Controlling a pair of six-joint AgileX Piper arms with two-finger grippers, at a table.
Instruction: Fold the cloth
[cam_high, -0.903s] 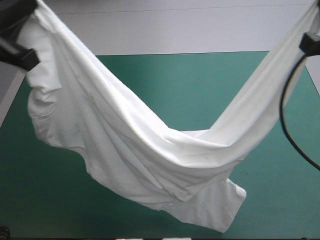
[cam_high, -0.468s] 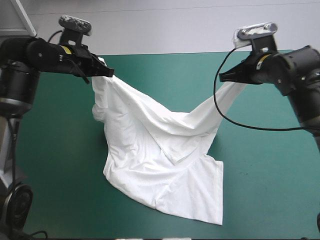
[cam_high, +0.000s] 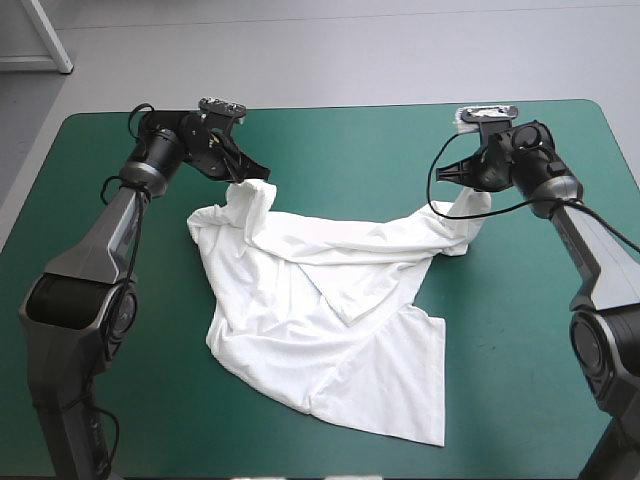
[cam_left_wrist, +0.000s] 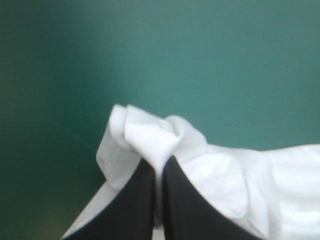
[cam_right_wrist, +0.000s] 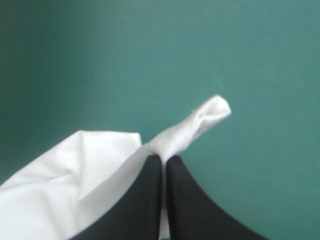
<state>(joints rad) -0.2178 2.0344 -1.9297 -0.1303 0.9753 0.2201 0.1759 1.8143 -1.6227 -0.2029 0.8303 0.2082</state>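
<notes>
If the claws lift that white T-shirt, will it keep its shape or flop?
Probably floppy: the T-shirt lies in soft wrinkles, bunching at the left claw. Likely light: the right claw holds it by one thin twisted corner.

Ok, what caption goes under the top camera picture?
Left gripper and right gripper pinch the white T-shirt, rumpled on the teal-green table.

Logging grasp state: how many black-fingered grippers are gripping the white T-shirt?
2. The left gripper pinches the far-left end of the white short-sleeved T-shirt; the right gripper pinches its far-right end.

The T-shirt lies on the table, between left fingers and right fingers.
</notes>
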